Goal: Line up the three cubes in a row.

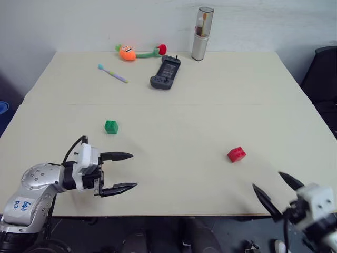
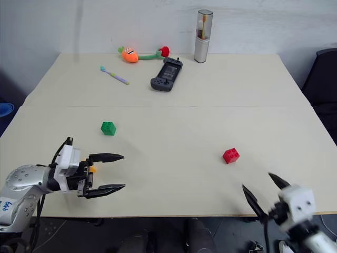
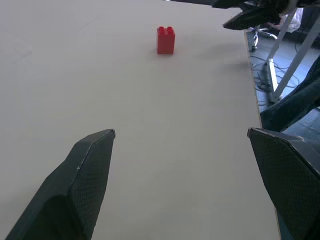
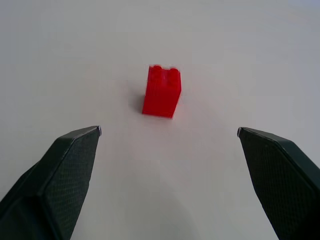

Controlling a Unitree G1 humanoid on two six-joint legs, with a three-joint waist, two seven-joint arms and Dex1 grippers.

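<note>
Two tools: left tool and right tool spread wide, empty
Green cube: on bench, beyond left tool
Red cube: ahead of right tool

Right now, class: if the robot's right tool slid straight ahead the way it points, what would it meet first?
Most likely the red cube. It sits on the bare table ahead of the open right tool, roughly centred between its fingers, with nothing in between. Height is hard to judge, so it might pass above.

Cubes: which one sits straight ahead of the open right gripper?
The small red studded plastic cube. It stands centred ahead of the right gripper, while the small green studded cube sits far across the table, beyond the left gripper.
</note>
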